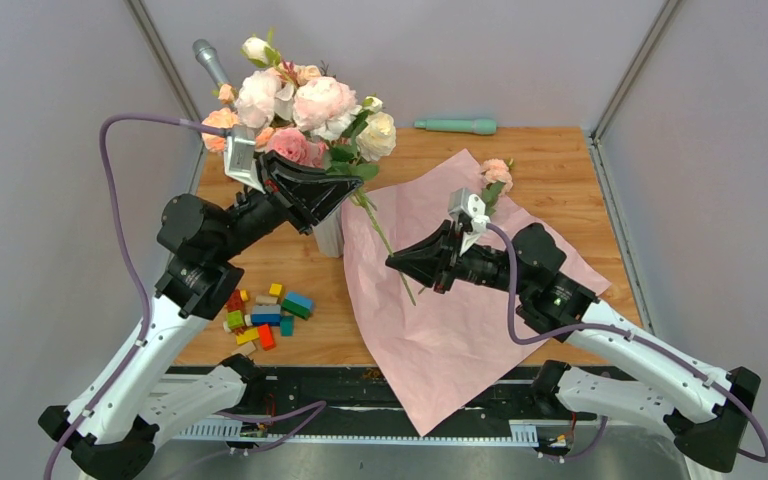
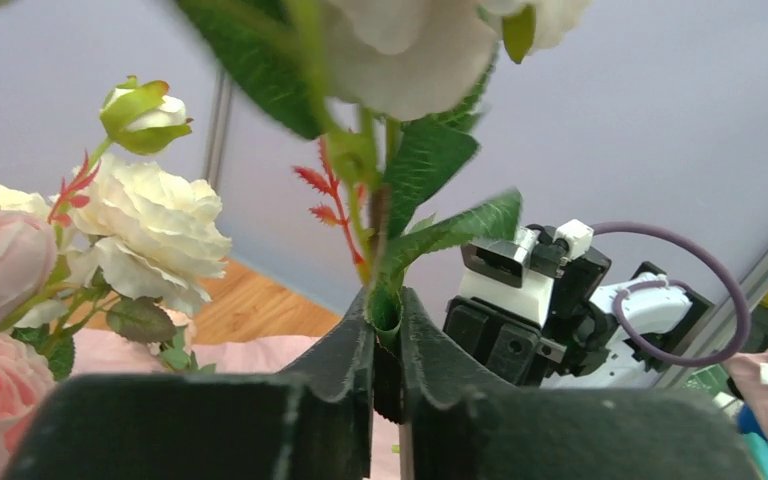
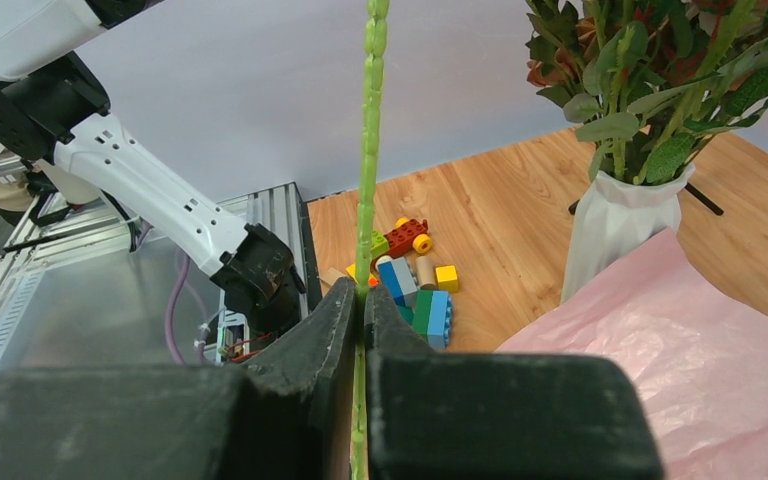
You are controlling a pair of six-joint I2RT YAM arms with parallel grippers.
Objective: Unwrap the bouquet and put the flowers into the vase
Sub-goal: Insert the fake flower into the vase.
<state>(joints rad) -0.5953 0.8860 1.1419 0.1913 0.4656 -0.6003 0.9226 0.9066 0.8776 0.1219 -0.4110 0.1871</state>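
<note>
Left claw (image 2: pixel 387 320) clamps rose stem (image 3: pixel 370 120) just below leaves, right claw (image 3: pixel 362 300) pinches same stem lower, apparently steadying handover. Vase (image 1: pixel 328 238), holding flowers (image 1: pixel 260 95), stands at 9 o'clock of spread paper (image 1: pixel 440 340) on table (image 1: pixel 560 160).

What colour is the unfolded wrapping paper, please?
The unfolded wrapping paper is pale pink; top external view.

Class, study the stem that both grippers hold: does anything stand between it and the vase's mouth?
Yes. The vase mouth is packed with leafy stems, so the held stem would likely have to slip between them. Nothing else visible lies between.
</note>
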